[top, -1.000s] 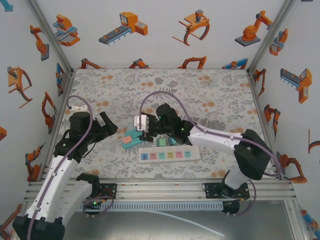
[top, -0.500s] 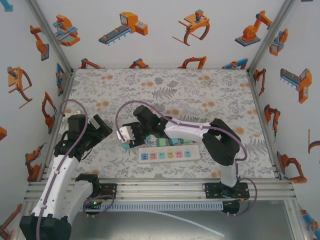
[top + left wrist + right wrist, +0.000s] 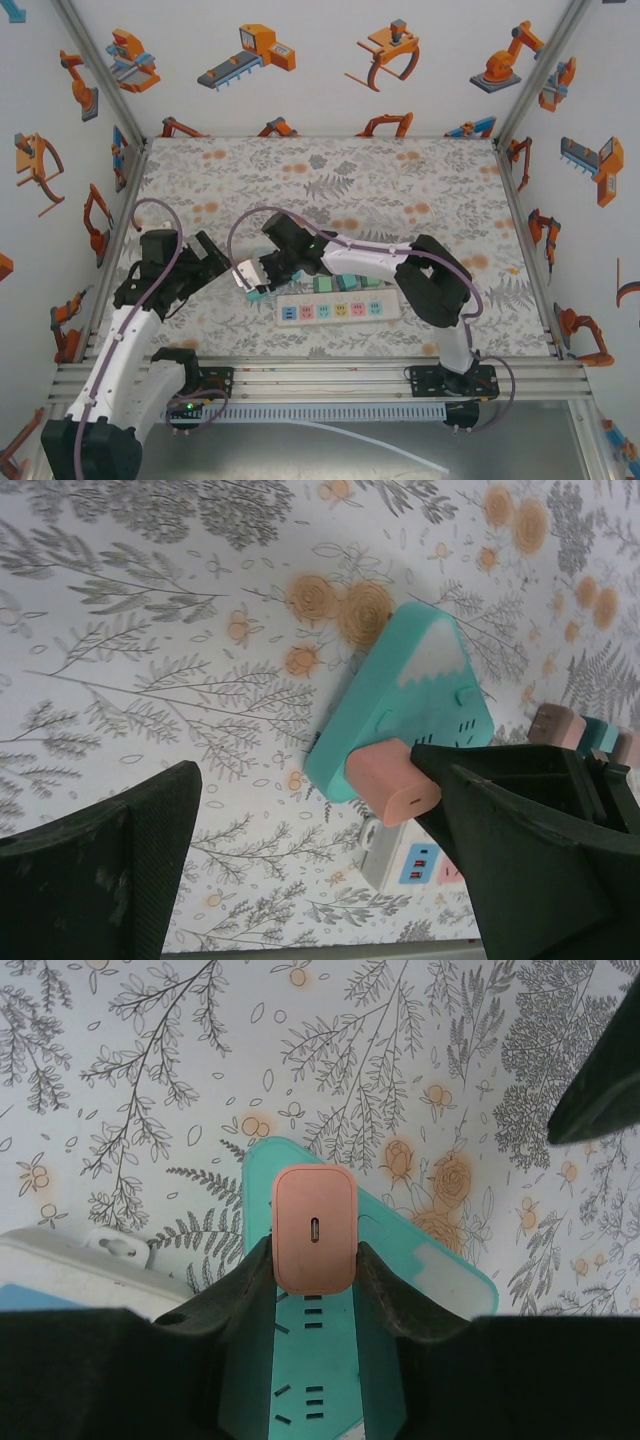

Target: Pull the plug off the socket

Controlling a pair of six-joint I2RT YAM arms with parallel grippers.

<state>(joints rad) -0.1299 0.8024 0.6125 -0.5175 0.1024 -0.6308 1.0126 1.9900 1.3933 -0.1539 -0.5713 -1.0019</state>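
Note:
A pink plug sits plugged into a flat teal socket block lying on the flowered mat. My right gripper is shut on the plug, one black finger pressed against each side. In the top view that gripper reaches left over the teal socket block. My left gripper hovers open just left of it. In the left wrist view the plug and socket block lie up and to the right of the wide gap between the left gripper's fingers; the right-hand finger is next to the plug.
A white power strip with coloured outlets lies just right of the socket block, near the front of the mat; its end shows beside the plug. Printed walls enclose the mat on three sides. A metal rail runs along the near edge.
My right gripper swung left and down onto the plug and closed on it. The left gripper shifted slightly toward the socket block and stayed open.

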